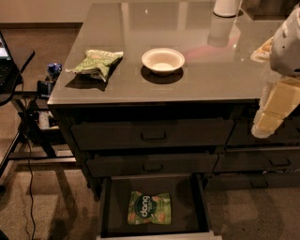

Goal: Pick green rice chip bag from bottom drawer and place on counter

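Note:
The green rice chip bag [149, 207] lies flat on the dark floor of the open bottom drawer [110, 206], with its dark green "dang" circle facing up. The glossy grey counter [187, 82] tops the dark drawer cabinets. My gripper [263, 129] hangs at the right edge of the view, in front of the counter's right front edge. It points down and sits well above and to the right of the bag. It holds nothing that I can see.
A paler olive wrinkly bag [97, 62] and a white bowl [163, 60] sit on the counter, with a white cylinder [227, 7] at the back. Two closed shallower drawers [152, 136] are above the open one. A stand with cables [28, 117] is at the left.

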Action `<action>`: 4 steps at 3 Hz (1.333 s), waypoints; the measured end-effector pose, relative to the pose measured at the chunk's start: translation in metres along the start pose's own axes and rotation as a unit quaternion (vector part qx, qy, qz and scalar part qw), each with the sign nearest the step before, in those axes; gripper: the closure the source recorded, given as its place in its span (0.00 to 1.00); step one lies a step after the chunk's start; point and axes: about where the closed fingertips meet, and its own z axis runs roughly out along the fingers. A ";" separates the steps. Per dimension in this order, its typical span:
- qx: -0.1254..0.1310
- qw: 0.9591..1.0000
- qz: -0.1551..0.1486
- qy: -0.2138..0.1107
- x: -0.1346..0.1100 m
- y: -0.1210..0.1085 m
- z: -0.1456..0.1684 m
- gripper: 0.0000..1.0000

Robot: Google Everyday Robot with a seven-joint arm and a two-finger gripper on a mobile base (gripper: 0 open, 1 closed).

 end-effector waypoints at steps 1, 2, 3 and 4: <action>0.001 1.000 0.000 -0.003 -0.002 0.003 0.002 0.00; -0.010 1.000 0.006 -0.008 -0.007 0.021 0.027 0.00; -0.021 0.999 0.023 -0.025 -0.020 0.063 0.063 0.00; -0.047 0.999 0.024 -0.010 -0.009 0.082 0.090 0.00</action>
